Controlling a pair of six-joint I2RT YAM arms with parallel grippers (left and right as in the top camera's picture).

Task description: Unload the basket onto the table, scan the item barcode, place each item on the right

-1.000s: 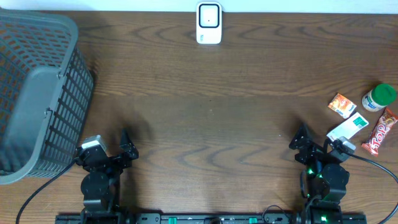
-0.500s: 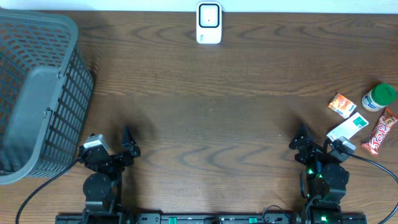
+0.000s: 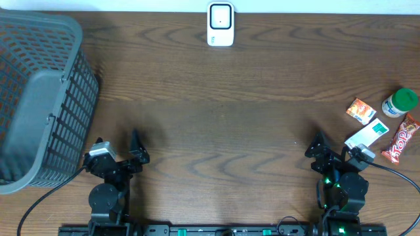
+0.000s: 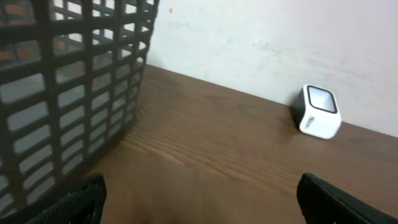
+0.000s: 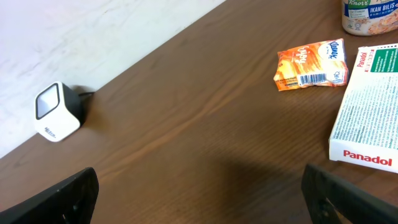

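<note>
The white barcode scanner (image 3: pixel 220 25) stands at the table's far edge; it also shows in the left wrist view (image 4: pixel 320 112) and the right wrist view (image 5: pixel 57 112). Several items lie at the right: an orange sachet (image 3: pixel 361 110), barcode up (image 5: pixel 313 65), a white-green Panadol box (image 3: pixel 369 134), a green-lidded jar (image 3: pixel 399 103) and a red chocolate bar (image 3: pixel 401 138). My right gripper (image 3: pixel 338 152) rests open at the front, just left of the box (image 5: pixel 367 112). At the front left, my left gripper (image 3: pixel 118 149) stands open with nothing between its fingers (image 4: pixel 336 199).
A large grey mesh basket (image 3: pixel 39 98) fills the table's left side, close beside the left arm, and its wall (image 4: pixel 68 93) shows in the left wrist view. A white wall runs behind the far table edge.
The left arm has shifted slightly forward, its gripper still open. The right arm and the items have not moved.
</note>
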